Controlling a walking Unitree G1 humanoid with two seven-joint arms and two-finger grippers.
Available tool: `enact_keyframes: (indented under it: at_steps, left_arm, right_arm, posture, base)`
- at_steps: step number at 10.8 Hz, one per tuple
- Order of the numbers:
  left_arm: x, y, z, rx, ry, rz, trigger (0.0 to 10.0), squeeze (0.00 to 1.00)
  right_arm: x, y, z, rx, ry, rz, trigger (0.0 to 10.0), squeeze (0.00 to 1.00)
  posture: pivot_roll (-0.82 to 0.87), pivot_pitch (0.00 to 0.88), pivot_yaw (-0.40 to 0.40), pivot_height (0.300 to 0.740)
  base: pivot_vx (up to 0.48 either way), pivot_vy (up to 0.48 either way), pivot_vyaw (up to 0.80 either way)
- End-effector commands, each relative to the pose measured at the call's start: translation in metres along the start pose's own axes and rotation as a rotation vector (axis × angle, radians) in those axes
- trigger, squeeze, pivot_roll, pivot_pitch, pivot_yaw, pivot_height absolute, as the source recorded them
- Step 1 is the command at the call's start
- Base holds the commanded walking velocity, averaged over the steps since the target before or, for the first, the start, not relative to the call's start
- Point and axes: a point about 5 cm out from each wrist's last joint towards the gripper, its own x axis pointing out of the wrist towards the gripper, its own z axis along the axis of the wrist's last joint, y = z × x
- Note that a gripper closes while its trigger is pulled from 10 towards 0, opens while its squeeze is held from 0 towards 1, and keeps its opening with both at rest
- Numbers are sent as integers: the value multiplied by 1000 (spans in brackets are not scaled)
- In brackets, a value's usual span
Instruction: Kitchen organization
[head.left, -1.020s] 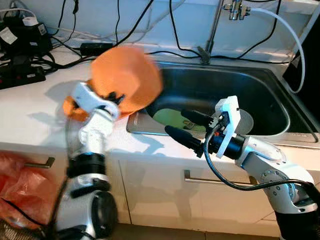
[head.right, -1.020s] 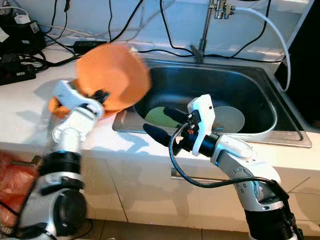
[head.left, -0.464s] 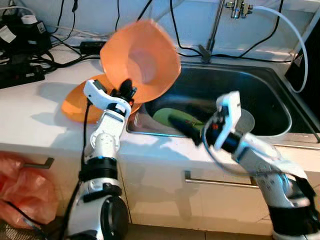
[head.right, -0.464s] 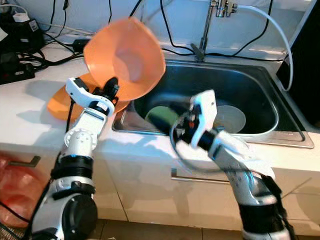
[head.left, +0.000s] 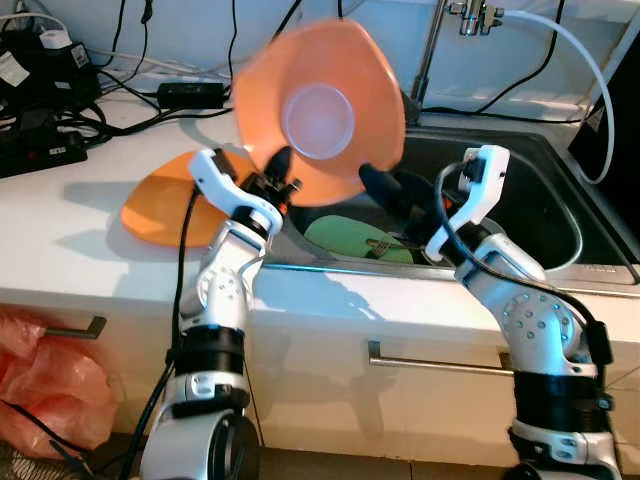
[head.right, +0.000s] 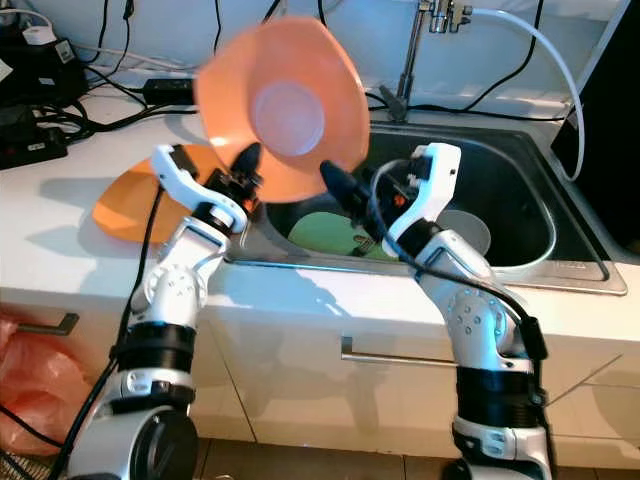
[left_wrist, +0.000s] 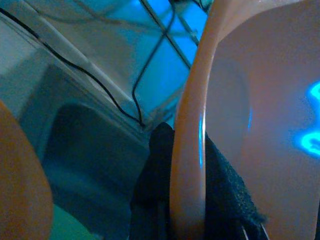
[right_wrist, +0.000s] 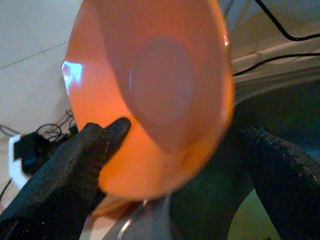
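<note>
Nearest the camera, the white cabinet front (head.left: 400, 350) with its drawer handle runs below the counter edge, and both silver arms rise from it. The left gripper (head.left: 275, 185) is clamped on the rim of an orange bowl (head.left: 320, 115); in the left wrist view its black fingers (left_wrist: 222, 195) pinch the rim from both sides. The bowl is held tilted on edge in the air, above the junction of counter and sink, with its open inside facing the camera.

The right gripper (head.left: 395, 190) is raised beside the bowl's lower edge with its fingers spread wide and holding nothing; in the right wrist view one finger (right_wrist: 75, 170) lies in front of the bowl's inner side, the other well apart from it.

Further back, a second orange dish (head.left: 165, 205) rests on the white counter (head.left: 70, 240) behind the left arm. In the steel sink (head.left: 540, 200), a green plate (head.left: 350, 240) lies on the bottom, with a grey dish partly hidden behind the right arm.

Judged status: the bowl is lifted but not yet placed. The sink items remain unsorted, so most of the organizing appears outstanding.
</note>
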Motion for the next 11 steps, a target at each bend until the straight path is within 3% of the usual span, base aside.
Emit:
enact_keyframes:
  at_steps: [1, 2, 3, 4, 11]
  left_arm:
    - [1, -17, -11, -17, -2, -68, 0, 0]
    - [1, -19, -14, -8, 6, -79, 0, 0]
    - [0, -24, -16, 8, 12, -109, 0, 0]
    - [0, -29, -16, 9, 11, -134, 0, 0]
    - [-4, -36, -21, -6, 36, -186, 0, 0]
  right_arm:
    - [3, 0, 5, 17, -13, -6, 10000, 0]
    - [5, 0, 6, 35, -23, -23, 10000, 0]
    - [9, -3, 7, 79, -45, -62, 4549, 0]
    - [10, -5, 7, 97, -55, -79, 0, 0]
    - [11, -18, 8, 218, -104, -173, 0, 0]
  posture:
    - [-14, 0, -2, 740]
    - [-15, 0, 1, 740]
    - [-15, 0, 5, 740]
    - [-13, 0, 6, 740]
    - [-4, 0, 1, 740]
  base:
    - [0, 0, 0]
    - [0, 0, 0]
    - [0, 0, 0]
    - [0, 0, 0]
    - [0, 0, 0]
